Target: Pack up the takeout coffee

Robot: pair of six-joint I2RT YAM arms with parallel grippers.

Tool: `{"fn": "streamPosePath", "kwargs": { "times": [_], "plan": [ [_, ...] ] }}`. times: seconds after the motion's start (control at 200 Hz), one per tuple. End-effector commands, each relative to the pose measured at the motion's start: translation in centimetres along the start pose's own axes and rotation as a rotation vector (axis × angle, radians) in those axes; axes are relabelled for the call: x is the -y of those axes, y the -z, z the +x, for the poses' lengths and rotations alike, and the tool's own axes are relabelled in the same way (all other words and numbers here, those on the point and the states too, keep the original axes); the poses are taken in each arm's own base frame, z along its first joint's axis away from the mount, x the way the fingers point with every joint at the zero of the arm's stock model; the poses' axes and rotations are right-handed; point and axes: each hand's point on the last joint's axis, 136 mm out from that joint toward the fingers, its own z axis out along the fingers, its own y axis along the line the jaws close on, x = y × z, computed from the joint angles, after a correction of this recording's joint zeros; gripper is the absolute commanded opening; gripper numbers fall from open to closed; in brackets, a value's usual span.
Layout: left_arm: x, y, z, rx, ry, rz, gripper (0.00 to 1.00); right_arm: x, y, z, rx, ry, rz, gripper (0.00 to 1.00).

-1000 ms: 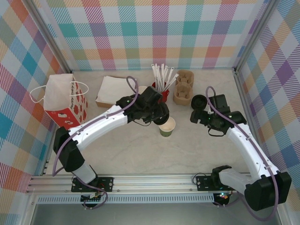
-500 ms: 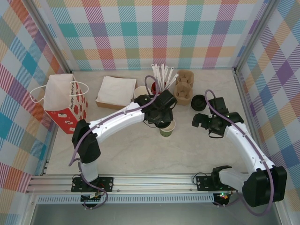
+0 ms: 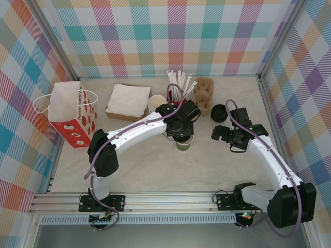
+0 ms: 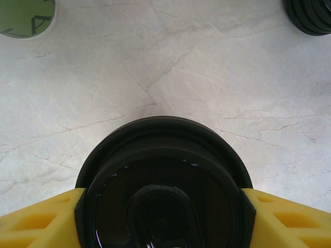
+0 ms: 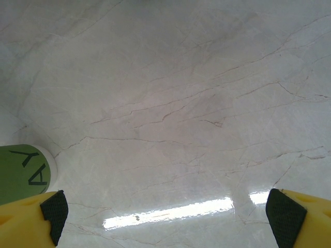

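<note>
The takeout coffee's green paper cup (image 3: pixel 183 145) stands lidless near the table's middle; it also shows in the left wrist view, green cup (image 4: pixel 25 18), and in the right wrist view, green cup (image 5: pixel 21 173). My left gripper (image 3: pixel 180 125) hovers just behind and over the cup, shut on a round black lid (image 4: pixel 164 175) squeezed between its yellow fingers (image 4: pixel 36 219). To the cup's right my right gripper (image 3: pixel 221 133) stands open, its fingertips (image 5: pixel 31 217) wide apart over bare marble with nothing between them.
A stack of black lids (image 3: pixel 219 111) sits behind the right gripper. Along the back stand a red cup with white straws (image 3: pixel 178 92), a brown cardboard carrier (image 3: pixel 202 96), a cream cup (image 3: pixel 154 103) and a napkin box (image 3: pixel 128 99). A red-and-white paper bag (image 3: pixel 71 111) stands at the left.
My left arm has lowered the black lid closer to the cup. My right gripper drew back slightly from the lid stack.
</note>
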Motion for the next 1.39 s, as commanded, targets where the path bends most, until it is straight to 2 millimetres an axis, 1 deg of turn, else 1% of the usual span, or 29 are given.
{"fn": "streamPosePath", "kwargs": {
  "times": [0.0,0.525,0.825,1.01,1.39],
  "plan": [
    [0.4,-0.1,0.5,-0.005,-0.044,-0.021,0.63,0.0,-0.4,0.3,-0.014,-0.013,-0.008,1.00],
    [0.9,-1.3,1.1,-0.038,-0.054,-0.028,0.63,-0.6,-0.7,0.3,-0.011,-0.012,-0.047,1.00],
    [1.3,-2.0,1.6,-0.069,-0.061,-0.020,0.67,-0.6,-0.9,0.5,-0.019,-0.009,-0.052,1.00],
    [1.4,-2.0,1.5,-0.067,-0.058,-0.015,0.70,-0.8,-1.0,0.6,-0.025,-0.008,-0.060,1.00],
    [1.9,-1.1,1.2,-0.057,-0.052,0.012,0.77,-1.1,-1.1,0.8,-0.038,-0.005,-0.078,1.00]
  ]
}}
